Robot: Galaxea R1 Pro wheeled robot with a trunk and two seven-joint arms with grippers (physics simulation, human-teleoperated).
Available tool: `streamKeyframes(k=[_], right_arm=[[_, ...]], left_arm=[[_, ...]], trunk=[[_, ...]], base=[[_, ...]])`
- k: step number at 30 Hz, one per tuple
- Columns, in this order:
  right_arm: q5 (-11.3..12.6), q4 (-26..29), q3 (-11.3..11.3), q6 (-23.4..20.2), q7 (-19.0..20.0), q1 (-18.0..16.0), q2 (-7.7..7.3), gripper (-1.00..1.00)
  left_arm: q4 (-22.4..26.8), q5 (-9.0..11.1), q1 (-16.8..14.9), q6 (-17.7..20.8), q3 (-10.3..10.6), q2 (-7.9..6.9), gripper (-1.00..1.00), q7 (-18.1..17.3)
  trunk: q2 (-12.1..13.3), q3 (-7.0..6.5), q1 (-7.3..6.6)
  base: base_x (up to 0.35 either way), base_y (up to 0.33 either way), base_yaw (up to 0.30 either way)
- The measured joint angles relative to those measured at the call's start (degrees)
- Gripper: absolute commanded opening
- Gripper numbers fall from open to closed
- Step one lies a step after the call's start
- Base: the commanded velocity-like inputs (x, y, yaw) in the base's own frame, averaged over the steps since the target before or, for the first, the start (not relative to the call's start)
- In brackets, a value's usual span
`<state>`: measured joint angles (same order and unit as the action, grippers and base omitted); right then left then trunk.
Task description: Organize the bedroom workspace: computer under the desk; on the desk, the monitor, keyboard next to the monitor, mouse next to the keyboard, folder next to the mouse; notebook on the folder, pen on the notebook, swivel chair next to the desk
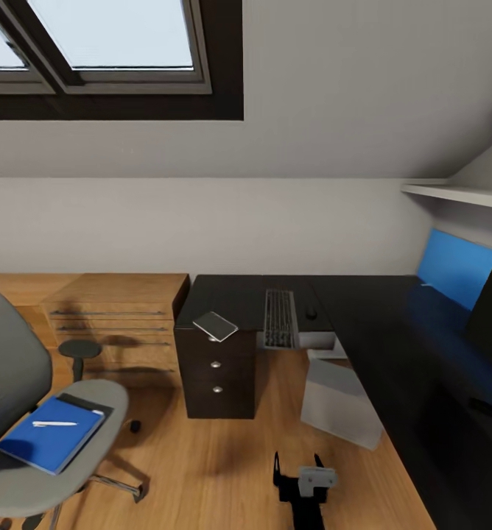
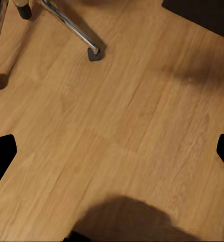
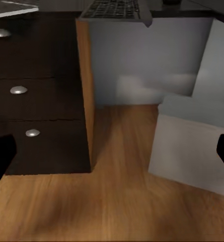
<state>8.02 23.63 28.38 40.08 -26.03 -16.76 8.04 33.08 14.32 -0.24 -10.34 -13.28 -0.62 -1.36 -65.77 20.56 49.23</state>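
light: soft daylight, skylight [image 1: 91, 44] | shadows: soft, on floor [image 2: 117, 126] | wrist views: slightly blurred

Blue notebook [image 1: 51, 442], black desk [image 1: 378, 324]

Right gripper [image 1: 299, 461]: black fingers on a grey block with black base

The keyboard [image 1: 279, 318] lies on the worktop [image 1: 364, 324], mouse [image 1: 311, 313] just beside it. The computer [image 3: 192, 146] stands under the worktop, ahead of the right fingers [image 3: 2, 156]. Notebook [image 1: 51, 434] with pen [image 1: 54, 424] on top rests on the swivel chair [image 1: 25, 412], apparently over the folder [image 1: 91, 404].
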Motion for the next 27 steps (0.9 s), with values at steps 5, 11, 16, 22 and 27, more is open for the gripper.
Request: streamKeyframes(k=[5, 11, 16, 22, 27], right_arm=[[6.49, 5.87, -0.16, -2.94, 4.42, -0.54, 0.06, 1.00], [27.08, 16.74, -0.19, -11.58, 18.40, -0.79, -0.17, 1.00], [39.51, 23.34, -1.02, -15.69, 24.17, -0.83, -0.66, 1.00], [47.73, 30.34, -1.55, -17.26, 25.59, -0.79, -3.91, 1.00], [52.62, 32.35, -1.56, -17.52, 25.94, -0.76, -6.28, 1.00]], left_arm=[[2.33, -0.07, -0.04, -4.45, 0.16, -0.01, 1.00, -3.70], [13.98, -0.09, 0.38, -3.95, 0.05, 0.40, 1.00, -11.61], [25.07, -0.74, 1.32, 7.71, 0.11, 1.70, 1.00, -12.49], [41.73, -2.05, 2.16, 20.76, 0.10, 4.45, 1.00, -12.41], [55.34, -3.28, 5.72, 29.84, 0.17, 8.16, 1.00, -12.45]], trunk=[[0.00, 0.00, 0.00], [0.00, 0.01, 0.00], [0.00, 0.01, 0.00], [0.00, 0.01, 0.00], [0.00, 0.01, 0.00]], base=[[0.338, 0.000, 0.000], [0.338, 0.000, 0.000], [0.338, 0.000, 0.000], [0.338, 0.000, 0.000], [0.338, 0.000, 0.000]])
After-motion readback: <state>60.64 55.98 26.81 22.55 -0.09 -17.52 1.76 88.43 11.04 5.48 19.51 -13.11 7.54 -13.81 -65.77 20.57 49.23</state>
